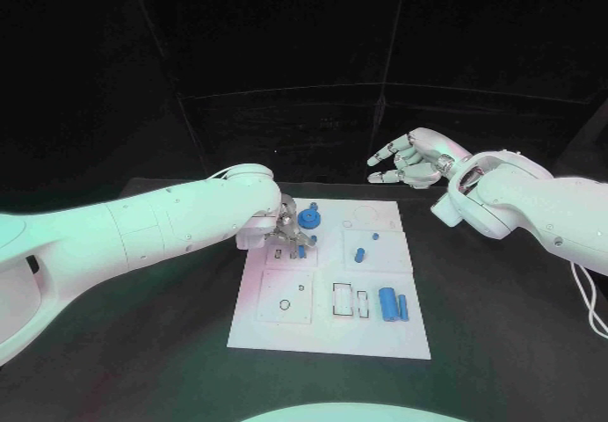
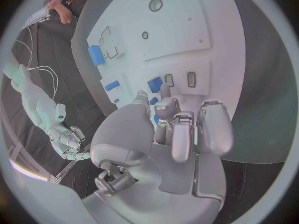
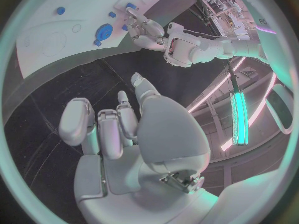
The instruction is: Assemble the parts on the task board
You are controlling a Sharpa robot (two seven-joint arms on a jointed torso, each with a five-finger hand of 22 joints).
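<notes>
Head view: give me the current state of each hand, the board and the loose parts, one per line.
Left hand: over the task board, fingers at a small blue part; grip unclear.
Right hand: raised beyond the board, fingers curled, holding nothing.
Task board: flat on the table.
Large blue cylinder: lying on the board.
Round blue part: on the board beside the left hand.

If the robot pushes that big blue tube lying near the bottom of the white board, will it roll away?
Probably, if pushed from the side: the big blue tube looks round and lies flat on the task board, with only a thinner blue rod beside it. It looks stiff and smooth, so fingers might slip on it. Likely light, being small.
</notes>
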